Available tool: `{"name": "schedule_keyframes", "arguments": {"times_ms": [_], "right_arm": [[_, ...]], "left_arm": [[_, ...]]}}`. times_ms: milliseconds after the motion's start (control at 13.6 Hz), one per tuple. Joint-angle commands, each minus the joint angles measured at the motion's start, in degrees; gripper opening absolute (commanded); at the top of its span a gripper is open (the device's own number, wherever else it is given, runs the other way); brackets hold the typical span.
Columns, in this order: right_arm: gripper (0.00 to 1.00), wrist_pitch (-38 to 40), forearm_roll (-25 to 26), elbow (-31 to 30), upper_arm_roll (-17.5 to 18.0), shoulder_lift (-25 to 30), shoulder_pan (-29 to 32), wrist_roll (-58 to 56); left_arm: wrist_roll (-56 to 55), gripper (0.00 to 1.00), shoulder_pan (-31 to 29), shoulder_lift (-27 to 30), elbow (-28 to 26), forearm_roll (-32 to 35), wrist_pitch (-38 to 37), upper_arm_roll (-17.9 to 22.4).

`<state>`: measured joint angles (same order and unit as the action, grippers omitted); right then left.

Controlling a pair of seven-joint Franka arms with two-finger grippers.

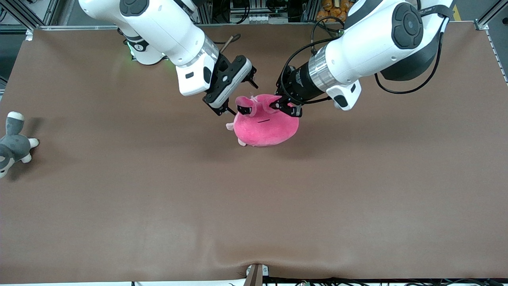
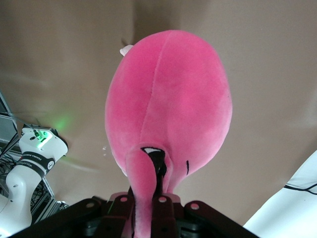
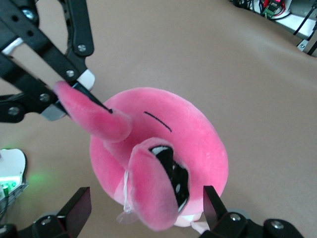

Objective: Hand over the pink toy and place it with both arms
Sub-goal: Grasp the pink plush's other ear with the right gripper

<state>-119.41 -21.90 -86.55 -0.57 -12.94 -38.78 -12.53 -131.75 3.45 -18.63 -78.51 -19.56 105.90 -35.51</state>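
Left hand pinches the pink toy; right hand spread beside it; grey plush well apart.

pink toy hangs over table middle, between both arms' jaws.

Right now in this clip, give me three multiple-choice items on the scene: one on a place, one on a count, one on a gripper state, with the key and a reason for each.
1. Where is the grey-and-white plush?
A. at the right arm's end of the table
B. under the pink toy
C. in the left gripper

2. How many plush toys show in the front view?
A. one
B. two
C. four

3. What holds the pink toy?
A. the right gripper
B. neither gripper
C. the left gripper

Key:
1 A, it lies at the table edge on the right arm's side.
2 B, only the pink and the grey one show.
3 C, the left gripper is shut on an ear while the right gripper stands open around the other ear.
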Motion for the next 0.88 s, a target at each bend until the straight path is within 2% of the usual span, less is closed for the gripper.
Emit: {"name": "schedule_keyframes", "arguments": {"times_ms": [0,73,147,220,293,660,734,807], "right_arm": [[1.0,-1.87,1.24,0.51,-0.48,-0.86,-1.04,0.67],[1.0,-2.32,1.33,0.51,-0.48,-0.95,-1.04,0.67],[0.78,-3.36,1.33,0.51,-0.48,-0.95,-0.77,0.32],[0.23,-3.2,1.24,0.51,-0.48,-0.95,-0.51,0.32],[0.0,-3.11,1.16,0.51,-0.48,-0.95,-0.42,0.66],[0.0,-2.5,1.15,0.51,-0.83,-0.51,-0.07,1.02],[0.0,-2.15,1.15,0.51,-0.83,-0.42,0.11,1.11],[0.0,-1.88,1.15,0.51,-0.83,-0.42,0.46,1.02]], "left_arm": [[-1.49,0.0,0.85,-0.53,1.61,0.13,0.09,0.35],[-1.4,0.0,0.85,-0.53,1.61,0.13,0.09,0.35],[-1.31,0.0,0.77,-0.53,1.61,0.13,0.09,0.35],[-1.31,0.0,0.77,-0.53,1.61,0.13,0.09,0.35],[-1.31,0.0,0.77,-0.53,1.61,0.13,0.09,0.35],[-1.23,0.0,0.77,-0.45,1.61,0.22,0.01,0.35],[-1.14,0.06,0.77,-0.36,1.61,0.74,-0.08,0.35],[-1.05,0.41,0.77,-0.18,1.52,1.79,-0.17,0.35]]}}
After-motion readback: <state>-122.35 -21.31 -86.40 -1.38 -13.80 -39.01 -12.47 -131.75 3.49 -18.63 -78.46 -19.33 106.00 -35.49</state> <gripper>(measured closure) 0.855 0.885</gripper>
